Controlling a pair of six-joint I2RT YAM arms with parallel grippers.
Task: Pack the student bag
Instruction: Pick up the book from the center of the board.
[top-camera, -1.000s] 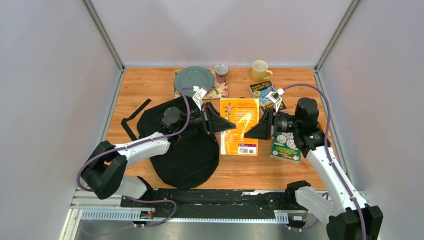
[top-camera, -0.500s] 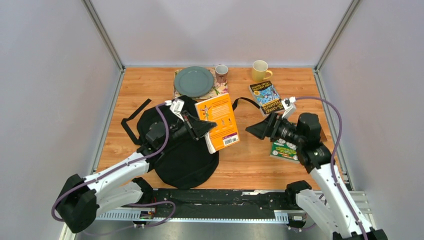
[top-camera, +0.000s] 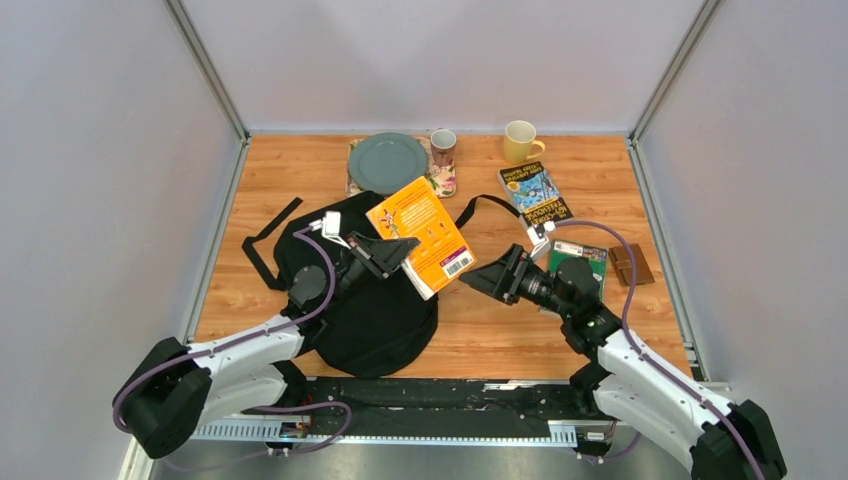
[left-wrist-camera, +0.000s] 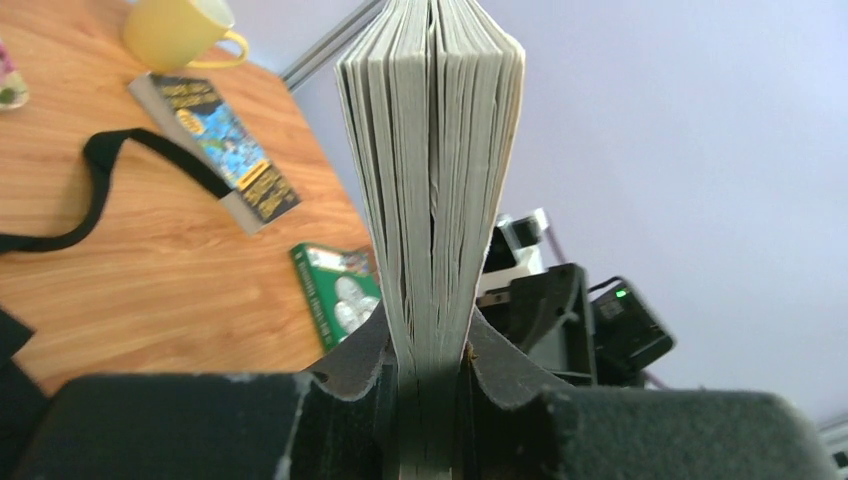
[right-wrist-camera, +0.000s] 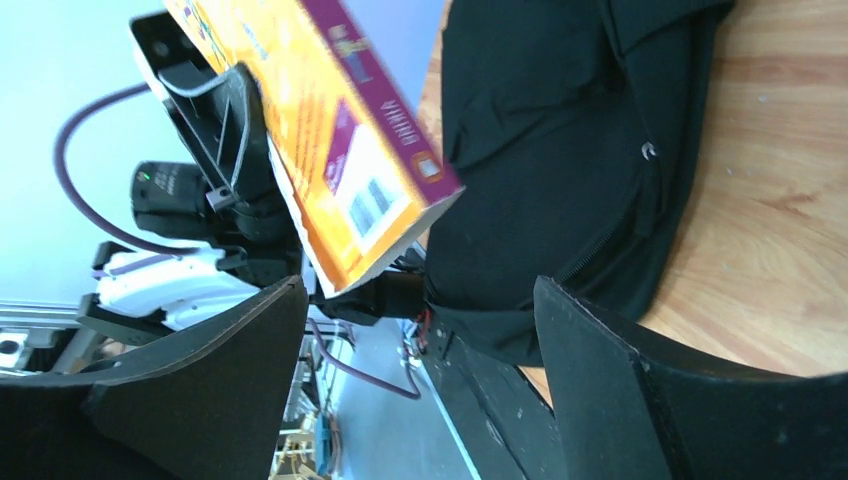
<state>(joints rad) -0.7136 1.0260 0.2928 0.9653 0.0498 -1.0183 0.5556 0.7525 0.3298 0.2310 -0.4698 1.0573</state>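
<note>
Clearly, the left hand's orange book bears a barcode.

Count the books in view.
3: the orange book clamped in the left gripper; the blue-and-yellow book near the yellow mug; the green book beside the brown wallet. The floral flat thing under the plate may be a fourth.

- Top view: bright, even, diffuse light; shadows soft and faint.
- Left wrist: book pages sharp.
- Right wrist: student bag very dark, little surface detail.

Black student bag, flat, left-centre
</note>
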